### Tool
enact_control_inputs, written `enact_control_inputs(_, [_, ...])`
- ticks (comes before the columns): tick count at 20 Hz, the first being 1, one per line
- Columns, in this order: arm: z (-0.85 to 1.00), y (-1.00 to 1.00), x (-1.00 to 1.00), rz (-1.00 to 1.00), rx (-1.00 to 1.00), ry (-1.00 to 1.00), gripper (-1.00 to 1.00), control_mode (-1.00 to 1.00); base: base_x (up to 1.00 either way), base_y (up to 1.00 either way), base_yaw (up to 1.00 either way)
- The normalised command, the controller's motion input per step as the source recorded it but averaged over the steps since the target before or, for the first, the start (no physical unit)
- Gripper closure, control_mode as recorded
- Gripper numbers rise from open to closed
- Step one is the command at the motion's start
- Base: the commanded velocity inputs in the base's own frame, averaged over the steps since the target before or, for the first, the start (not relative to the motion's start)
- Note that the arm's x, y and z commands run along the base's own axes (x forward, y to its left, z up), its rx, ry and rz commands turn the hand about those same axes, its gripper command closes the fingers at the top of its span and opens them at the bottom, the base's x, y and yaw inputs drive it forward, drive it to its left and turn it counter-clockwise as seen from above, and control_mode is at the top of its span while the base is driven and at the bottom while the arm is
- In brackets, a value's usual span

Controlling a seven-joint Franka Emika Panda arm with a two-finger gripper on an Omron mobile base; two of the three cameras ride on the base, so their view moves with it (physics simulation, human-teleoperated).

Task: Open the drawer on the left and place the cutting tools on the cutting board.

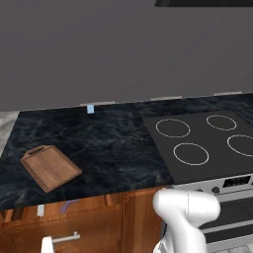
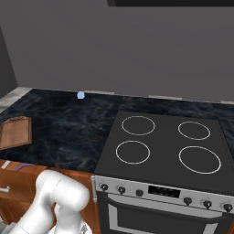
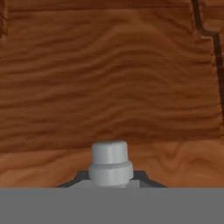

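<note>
The drawer [image 1: 94, 225] under the left counter stands pulled out, with its silver bar handle [image 1: 66, 238] on the front. Inside it lie a purple peeler [image 1: 69, 203] and the white blade of a small knife [image 1: 40, 210]; the peeler [image 2: 22, 166] also shows from the right. The brown cutting board [image 1: 49, 168] lies flat on the dark counter above the drawer and is bare; the board [image 2: 16, 131] appears at the left edge from the other side. In the hand view my gripper [image 3: 110, 177] is shut around a grey piece of the handle [image 3: 110, 162], close against the drawer's wood front [image 3: 109, 87].
A black four-ring cooktop [image 1: 207, 141] with an oven front below takes up the right side. The dark marble counter [image 1: 108, 143] runs back to a grey wall. A small light-blue object [image 1: 90, 109] stands at the back. My white arm [image 1: 185, 217] drops low before the cabinets.
</note>
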Motion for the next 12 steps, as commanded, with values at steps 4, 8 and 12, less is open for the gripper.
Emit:
enact_control_inputs(4, [0.00, 0.34, -0.87, 0.00, 0.06, 0.00, 1.00, -1.00, 0.00, 0.00, 0.00])
enact_control_inputs(8, [0.00, 0.30, -0.90, 0.00, 0.04, 0.00, 1.00, -1.00, 0.00, 0.00, 0.00])
enact_control_inputs(12, [0.00, 0.26, -0.95, 0.00, 0.02, 0.00, 1.00, -1.00, 0.00, 0.00, 0.00])
